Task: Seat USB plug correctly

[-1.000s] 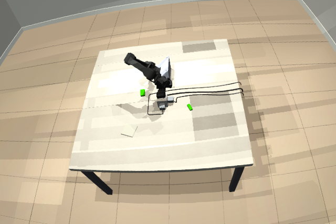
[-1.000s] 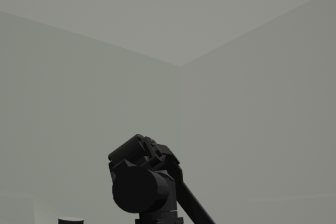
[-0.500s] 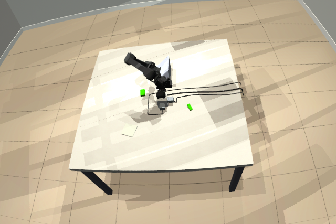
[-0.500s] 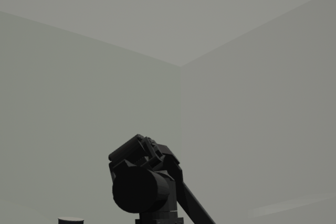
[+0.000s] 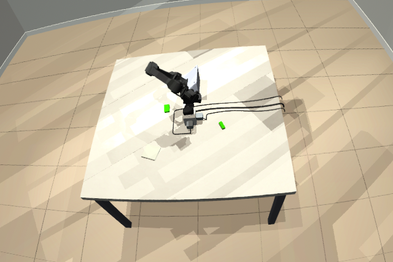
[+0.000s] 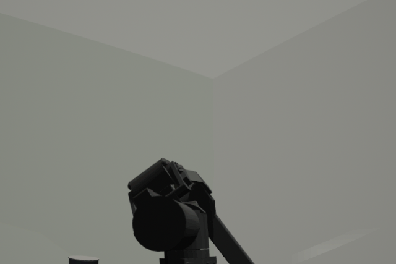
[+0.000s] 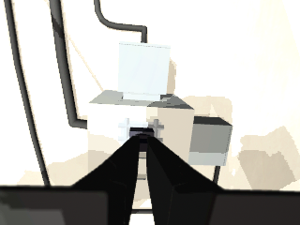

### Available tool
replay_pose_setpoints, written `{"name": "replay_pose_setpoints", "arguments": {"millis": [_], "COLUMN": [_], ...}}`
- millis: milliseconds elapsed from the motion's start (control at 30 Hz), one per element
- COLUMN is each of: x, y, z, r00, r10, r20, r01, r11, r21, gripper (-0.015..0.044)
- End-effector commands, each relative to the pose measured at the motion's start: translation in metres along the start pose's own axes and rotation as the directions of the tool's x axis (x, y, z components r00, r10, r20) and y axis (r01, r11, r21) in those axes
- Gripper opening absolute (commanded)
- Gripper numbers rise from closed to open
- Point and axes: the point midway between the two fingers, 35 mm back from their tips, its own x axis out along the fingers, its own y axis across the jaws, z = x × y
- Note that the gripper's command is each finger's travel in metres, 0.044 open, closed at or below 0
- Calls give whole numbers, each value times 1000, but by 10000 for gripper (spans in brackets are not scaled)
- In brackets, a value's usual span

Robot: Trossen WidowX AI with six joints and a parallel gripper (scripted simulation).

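Arm (image 5: 174,86) (image 6: 166,222) all black, dark grey where light hits. Big round drum with flat end, shorter fat tube above it. Long straight bar, flat sides. Small bumps and blocky bits near tube. Chunky joints, boxy end on long part. Fingers black too, wide at bottom, thin at tips, smooth slanted sides.

The exterior view's bottom edge cuts off the arm (image 6: 161,222).

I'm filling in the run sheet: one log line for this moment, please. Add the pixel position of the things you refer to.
hand (image 7: 142,143): closed on dark plug (image 7: 142,131) | place: over power cube (image 5: 189,118) (image 7: 171,136) top | release: not done | seating depth: cannot tell
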Motion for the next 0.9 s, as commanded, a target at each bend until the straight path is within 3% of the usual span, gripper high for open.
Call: {"name": "replay_pose_setpoints", "arguments": {"millis": [0,267,400,867], "x": [2,2,0,0], "y": [0,0,0,0], "z": [-2,-2,0,0], "r00": [1000,1000,1000,1000], "r10": [1,1,-1,-1], "r20": [-5,-5,0,0], "r01": [-1,-1,1,1], "r11": [1000,1000,1000,1000], "r21": [1,1,0,0], "gripper": [0,0,95,95]}}
